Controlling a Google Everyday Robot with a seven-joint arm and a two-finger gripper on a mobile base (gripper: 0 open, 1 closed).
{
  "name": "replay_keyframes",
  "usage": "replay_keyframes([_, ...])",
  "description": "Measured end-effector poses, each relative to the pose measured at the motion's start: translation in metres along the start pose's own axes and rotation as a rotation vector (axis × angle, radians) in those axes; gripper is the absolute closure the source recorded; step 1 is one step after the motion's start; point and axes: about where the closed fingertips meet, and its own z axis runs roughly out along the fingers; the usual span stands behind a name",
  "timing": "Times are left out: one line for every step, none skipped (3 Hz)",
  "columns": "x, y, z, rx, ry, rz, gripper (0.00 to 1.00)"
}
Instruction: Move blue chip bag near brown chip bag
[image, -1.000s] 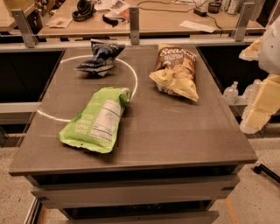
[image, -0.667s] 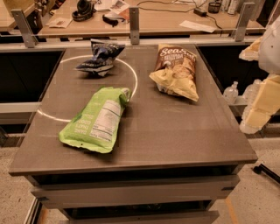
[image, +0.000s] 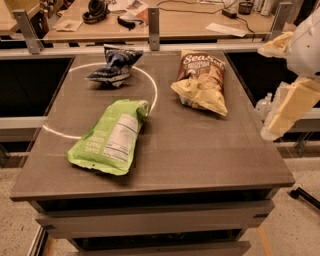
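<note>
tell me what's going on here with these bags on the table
Nothing is being handled at this moment. The robot's pincer hangs beyond the right edge of the table, touching no bag. The blue chip bag lies at the far left, the brown chip bag at the far right, well apart from it. A green pouch lies nearer the front left.

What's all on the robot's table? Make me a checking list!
Surface: brown table, white circle line painted on it.
Job's things: blue bag back left, inside the circle; brown bag back right, apart from it.
Clutter: green pouch front left, lying across the line.
Hand: hand past the table's right edge, touching no bag.
Cables: dark cable on the desk behind.
Surroundings: desk with headphones and papers.
</note>
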Motion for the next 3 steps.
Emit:
replay_keyframes([-0.023, -0.006, 0.007, 0.087, -0.095, -0.097, 0.00])
replay_keyframes([-0.060, -0.022, 0.017, 0.175, -0.203, -0.228, 0.00])
replay_keyframes([-0.090, -0.042, 0.033, 0.235, -0.245, -0.303, 0.00])
